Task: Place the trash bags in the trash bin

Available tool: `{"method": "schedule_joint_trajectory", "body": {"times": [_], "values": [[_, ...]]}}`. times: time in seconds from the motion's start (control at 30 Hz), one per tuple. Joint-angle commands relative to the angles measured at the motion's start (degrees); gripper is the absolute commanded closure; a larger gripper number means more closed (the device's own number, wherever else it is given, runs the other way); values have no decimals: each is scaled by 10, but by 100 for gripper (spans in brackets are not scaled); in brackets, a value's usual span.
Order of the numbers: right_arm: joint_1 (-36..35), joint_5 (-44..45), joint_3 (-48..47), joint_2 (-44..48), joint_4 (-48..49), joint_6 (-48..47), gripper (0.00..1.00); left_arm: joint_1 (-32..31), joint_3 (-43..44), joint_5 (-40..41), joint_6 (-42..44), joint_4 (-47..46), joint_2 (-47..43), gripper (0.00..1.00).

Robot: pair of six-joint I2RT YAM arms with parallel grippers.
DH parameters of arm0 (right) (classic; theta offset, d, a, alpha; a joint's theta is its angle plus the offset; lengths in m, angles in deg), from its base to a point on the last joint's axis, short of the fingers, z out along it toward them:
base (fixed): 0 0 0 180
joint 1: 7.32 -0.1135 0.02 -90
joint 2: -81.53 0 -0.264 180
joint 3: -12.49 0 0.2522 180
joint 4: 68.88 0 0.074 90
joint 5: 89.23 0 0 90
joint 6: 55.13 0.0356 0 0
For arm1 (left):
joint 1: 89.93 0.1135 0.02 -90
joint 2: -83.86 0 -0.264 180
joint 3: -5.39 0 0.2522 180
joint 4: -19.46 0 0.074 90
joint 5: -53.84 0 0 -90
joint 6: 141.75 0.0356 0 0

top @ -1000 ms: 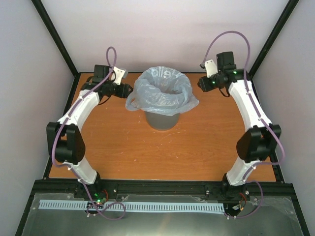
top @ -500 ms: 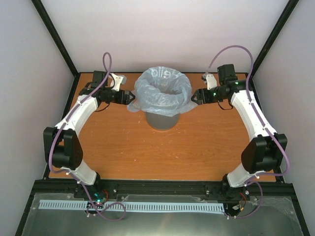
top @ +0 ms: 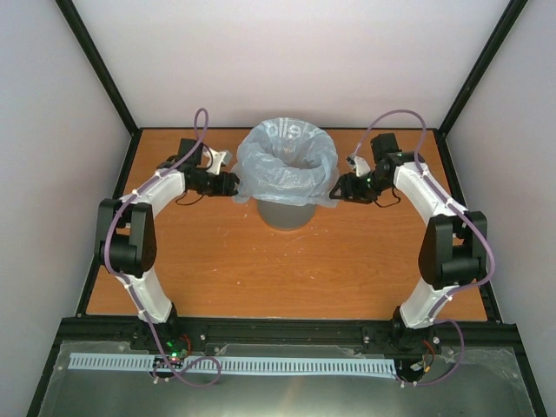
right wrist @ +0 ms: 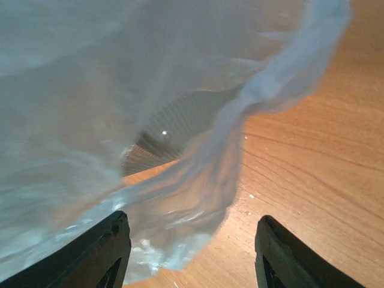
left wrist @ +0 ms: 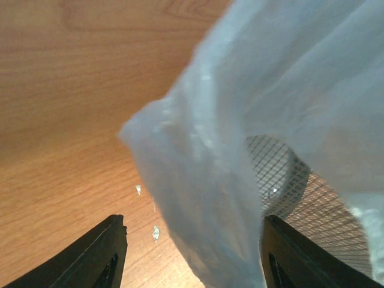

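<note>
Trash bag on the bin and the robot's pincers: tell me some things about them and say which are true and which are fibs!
1. The trash bag sits in the trash bin with its edge folded out over the rim. True.
2. The trash bin has tipped onto its side. False: it stands upright.
3. The left pincer is open, with bag plastic hanging in its opening. True.
4. The right pincer is shut tight, far from the bag. False: it is open, right at the bag's hanging edge.
5. The table is green. False: it is orange-brown wood.
</note>
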Motion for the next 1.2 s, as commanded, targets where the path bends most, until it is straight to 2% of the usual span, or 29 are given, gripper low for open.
{"method": "schedule_joint_trajectory", "body": {"times": [0.0,0.2,0.43,0.73,0.93,1.17], "values": [[-1,40,22,-23,24,4,45,-5,-26,-12,-10,-35,15,40],[-3,63,-7,-72,35,-12,48,-5,-20,31,19,-44,50,44],[-3,119,-26,-92,31,-36,52,-4,1,160,57,-43,76,47],[32,136,-40,-26,18,-48,53,5,16,84,62,-19,3,33],[44,80,-70,0,6,-47,44,19,26,64,74,17,-48,28],[43,42,-200,0,3,-42,42,22,131,75,101,67,-75,28]]}}
